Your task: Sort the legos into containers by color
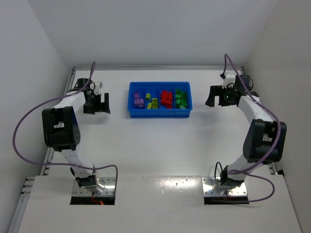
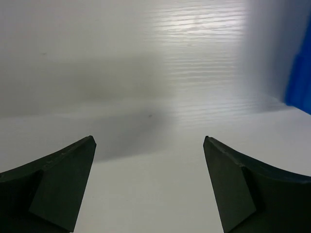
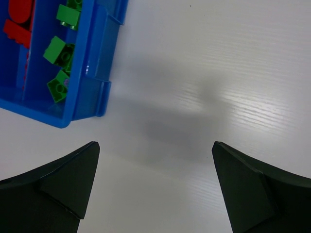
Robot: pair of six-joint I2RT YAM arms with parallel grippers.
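- Top view: the legos (image 1: 167,98) lay in the four containers of the blue tray (image 1: 160,115) at far centre, one colour per compartment. None showed on the worktop (image 1: 160,145). The left claw (image 1: 100,103) and right claw (image 1: 213,96) hung wide and empty, apart from the tray on either side.
- Left wrist: jaws wide over bare worktop, tray edge (image 2: 300,82) at right.
- Right wrist: jaws wide, nothing held. Green legos (image 3: 56,48) sat in the tray's end compartment at left.
- Judgement: sorting appeared complete. The next move likely called only for withdrawing both claws.

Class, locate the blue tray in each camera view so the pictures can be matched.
Top external: blue tray at upper centre.
Left wrist: a blurred blue sliver at the right edge.
Right wrist: its corner fills the upper left.
Shared landmark: the white table.
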